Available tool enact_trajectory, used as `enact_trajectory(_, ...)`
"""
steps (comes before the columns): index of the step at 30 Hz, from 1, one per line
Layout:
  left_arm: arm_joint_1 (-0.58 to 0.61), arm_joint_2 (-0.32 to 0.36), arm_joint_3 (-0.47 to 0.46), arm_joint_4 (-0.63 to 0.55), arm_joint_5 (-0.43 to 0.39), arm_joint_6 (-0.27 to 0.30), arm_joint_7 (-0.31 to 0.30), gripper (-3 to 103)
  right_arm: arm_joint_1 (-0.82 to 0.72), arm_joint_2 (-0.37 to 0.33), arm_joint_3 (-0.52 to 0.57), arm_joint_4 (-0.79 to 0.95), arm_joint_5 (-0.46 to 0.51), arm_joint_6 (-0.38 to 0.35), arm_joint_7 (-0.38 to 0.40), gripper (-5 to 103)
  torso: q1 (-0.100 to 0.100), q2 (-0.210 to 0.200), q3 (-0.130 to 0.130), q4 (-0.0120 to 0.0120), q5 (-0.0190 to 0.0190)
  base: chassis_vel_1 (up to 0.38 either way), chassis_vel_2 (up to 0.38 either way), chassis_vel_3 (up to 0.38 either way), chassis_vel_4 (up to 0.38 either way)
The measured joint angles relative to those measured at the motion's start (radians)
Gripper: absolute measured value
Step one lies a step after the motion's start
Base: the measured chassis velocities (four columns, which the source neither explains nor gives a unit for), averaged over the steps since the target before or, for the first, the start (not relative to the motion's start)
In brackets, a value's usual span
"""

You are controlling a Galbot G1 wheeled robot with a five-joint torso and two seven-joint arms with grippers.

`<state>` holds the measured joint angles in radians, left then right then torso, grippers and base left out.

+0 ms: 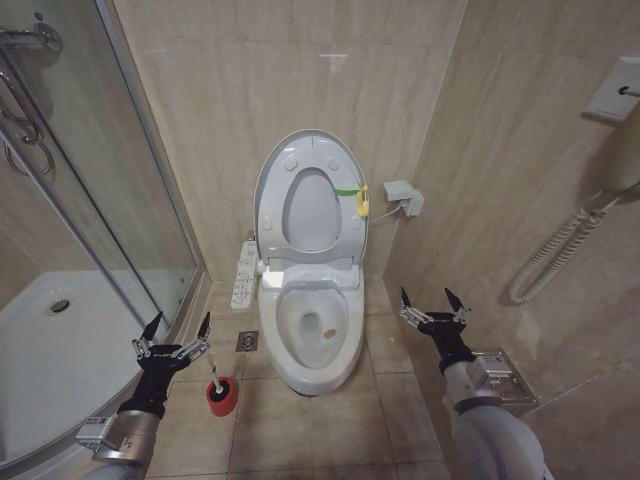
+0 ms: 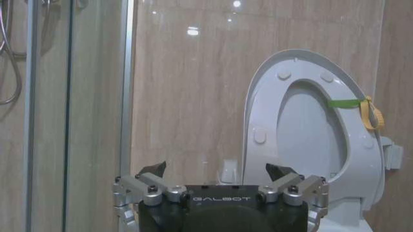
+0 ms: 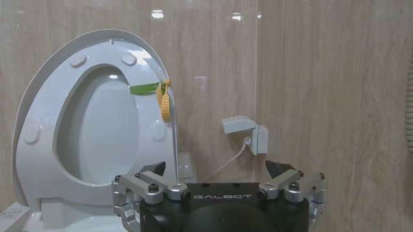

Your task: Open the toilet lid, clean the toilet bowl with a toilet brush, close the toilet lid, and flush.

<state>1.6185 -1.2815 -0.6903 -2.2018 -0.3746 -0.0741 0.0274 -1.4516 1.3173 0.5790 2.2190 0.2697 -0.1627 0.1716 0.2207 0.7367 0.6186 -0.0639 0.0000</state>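
Head view: left tool [image 1: 174, 335] hangs open, its prongs spread, above the floor, the brush [image 1: 217, 385] standing upright in its red cup at its 5 o'clock, nearer this arm. The lid [image 1: 272, 180] stands raised over the bowl [image 1: 312, 350]. Right tool [image 1: 434, 305] waits open at the bowl's 3 o'clock.

Lid [image 1: 262, 190] up, bowl [image 1: 312, 325] open from above. Brush [image 1: 219, 391] on floor left of bowl, glass door [image 1: 120, 190] close on the left; wall socket [image 1: 403, 197] right.
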Motion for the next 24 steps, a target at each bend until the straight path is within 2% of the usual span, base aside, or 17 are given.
enact_trajectory(24,0.000,0.000,0.000,0.000,0.000,0.000,0.000,100,0.000,0.000,0.000,0.000,0.000,0.000,0.000,100,0.000,0.000,0.000,0.0000,0.0000,0.000,0.000,0.000,0.000)
